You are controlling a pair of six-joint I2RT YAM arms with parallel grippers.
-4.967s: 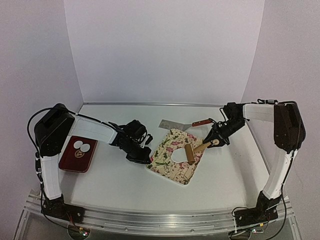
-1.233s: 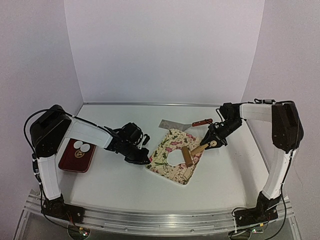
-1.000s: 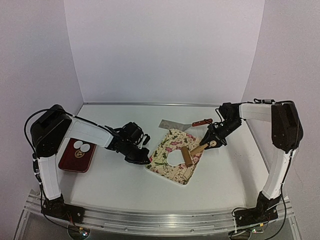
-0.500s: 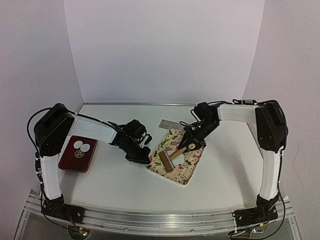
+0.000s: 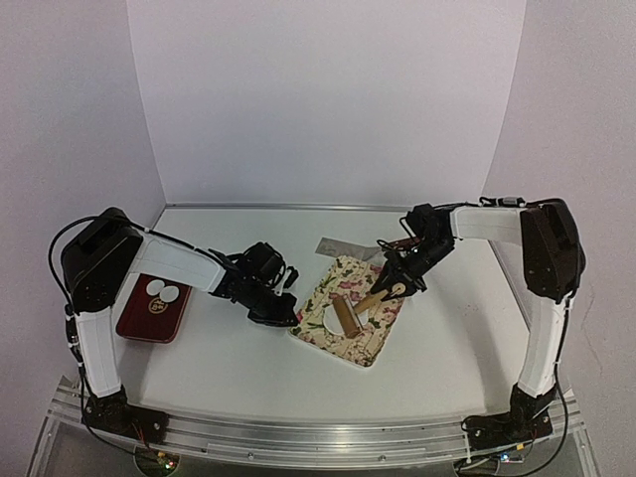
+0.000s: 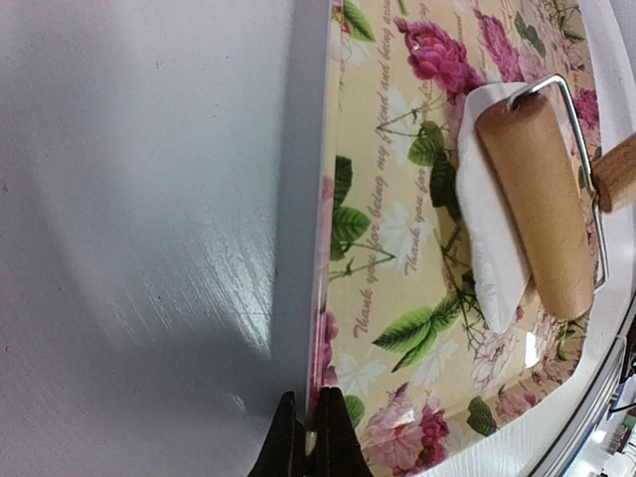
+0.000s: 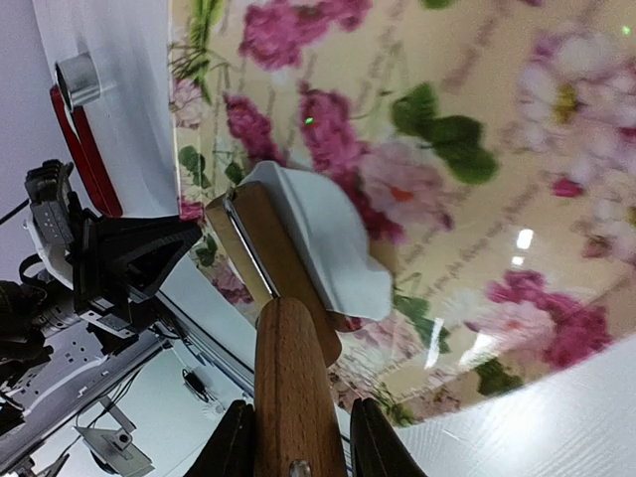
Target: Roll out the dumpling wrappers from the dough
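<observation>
At centre frame, the right gripper (image 7: 298, 437) is clamping the rolling pin (image 6: 537, 199) over the dough (image 6: 487, 229) on the floral board (image 6: 397, 248); the left gripper (image 6: 310, 442) is pinching the board's edge. Level, even strokes are looking wisest.

white dough (image 6: 489, 234), tan rolling pin (image 6: 542, 199), floral board (image 6: 388, 229) (pink, green)

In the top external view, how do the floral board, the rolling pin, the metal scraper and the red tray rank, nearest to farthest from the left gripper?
1. floral board: the left gripper pinches its left edge.
2. rolling pin: on the board, right of the gripper.
3. metal scraper: on the table behind the board.
4. red tray: at the table's left side.
</observation>
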